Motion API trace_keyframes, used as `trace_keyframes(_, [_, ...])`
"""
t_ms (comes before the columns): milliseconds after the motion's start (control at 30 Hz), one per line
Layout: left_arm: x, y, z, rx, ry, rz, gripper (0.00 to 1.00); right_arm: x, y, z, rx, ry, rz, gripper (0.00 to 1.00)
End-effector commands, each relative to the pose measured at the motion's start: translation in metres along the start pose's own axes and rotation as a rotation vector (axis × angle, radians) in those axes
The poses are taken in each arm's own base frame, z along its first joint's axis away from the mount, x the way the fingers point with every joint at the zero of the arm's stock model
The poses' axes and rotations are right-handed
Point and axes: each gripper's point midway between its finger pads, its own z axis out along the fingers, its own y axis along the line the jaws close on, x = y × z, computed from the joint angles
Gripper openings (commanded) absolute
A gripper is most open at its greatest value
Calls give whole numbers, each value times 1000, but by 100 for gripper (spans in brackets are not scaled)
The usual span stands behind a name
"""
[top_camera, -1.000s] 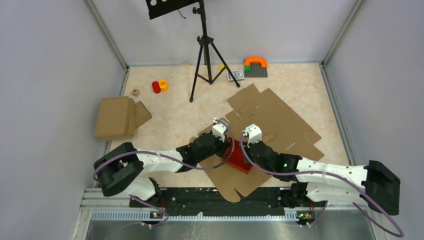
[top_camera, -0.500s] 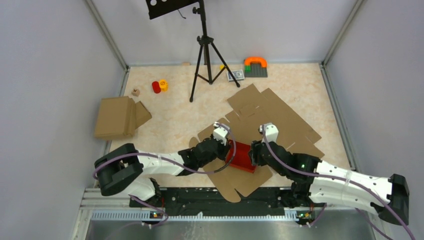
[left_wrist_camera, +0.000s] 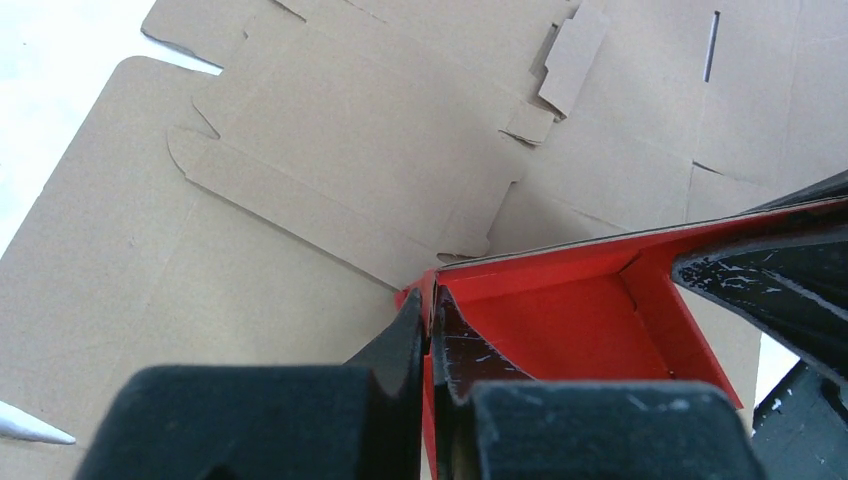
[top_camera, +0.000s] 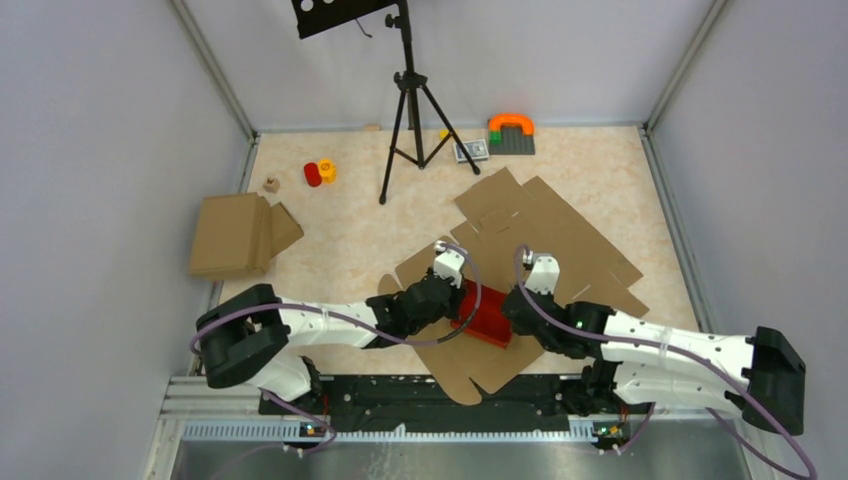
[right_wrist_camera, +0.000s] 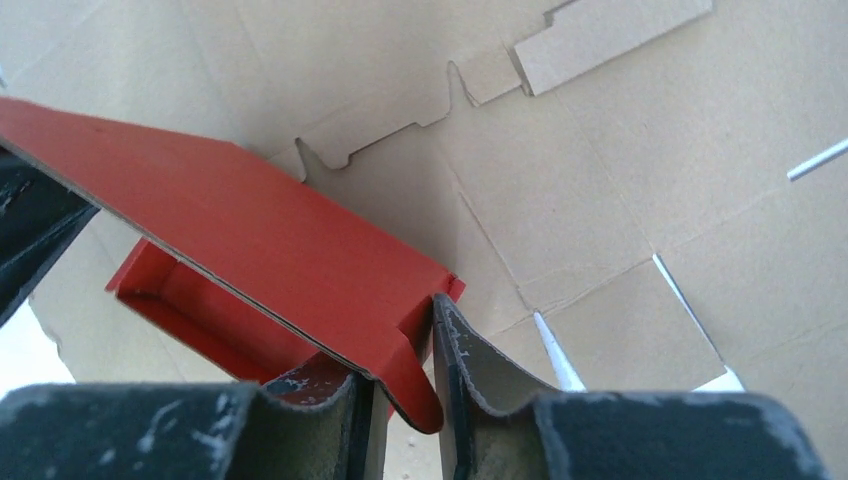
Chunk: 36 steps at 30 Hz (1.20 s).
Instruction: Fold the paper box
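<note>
One red paper box gripped by two claws, on flat brown cardboard.

From the left: one folded brown cardboard box is seen by the left edge of the surface, and one black tripod further back. The left claw is closed on a thin wall of the paper box. The box is a smooth, bright red card tray with raised flaps, near the front middle on at least two overlapping matte cut-outs with slots and tabs. The right claw is clamped on a rounded red flap at its right end.
</note>
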Motion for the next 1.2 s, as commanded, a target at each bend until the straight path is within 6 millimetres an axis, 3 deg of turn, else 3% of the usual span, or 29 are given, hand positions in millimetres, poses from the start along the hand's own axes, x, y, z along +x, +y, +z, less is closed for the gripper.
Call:
trace_keyframes(0, [6, -2, 3, -44, 50, -37, 0, -31, 28, -1, -12, -81, 212, 20])
trace_keyframes(200, [-7, 7, 0, -97, -5, -47, 0, -53, 43, 6, 9, -149, 232, 17])
trace_keyframes(333, [-35, 13, -6, -138, -85, -3, 0, -78, 51, 3, -4, -240, 231, 14])
trace_keyframes(500, [-68, 36, -16, -256, -200, 71, 0, -100, 60, 7, -23, -345, 181, 9])
trace_keyframes(633, [-81, 49, -14, -280, -257, 87, 0, -116, 68, 11, -18, -422, 87, 0])
trace_keyframes(767, [-75, 60, -5, -289, -296, 65, 0, -116, 60, 31, 33, -460, 57, 0])
trace_keyframes(933, [-50, 64, 7, -289, -275, 27, 0, -98, 52, 60, 33, -440, 99, 0])
trace_keyframes(1167, [-16, 68, 10, -258, -215, 1, 0, -75, 38, 78, 98, -400, 94, 0])
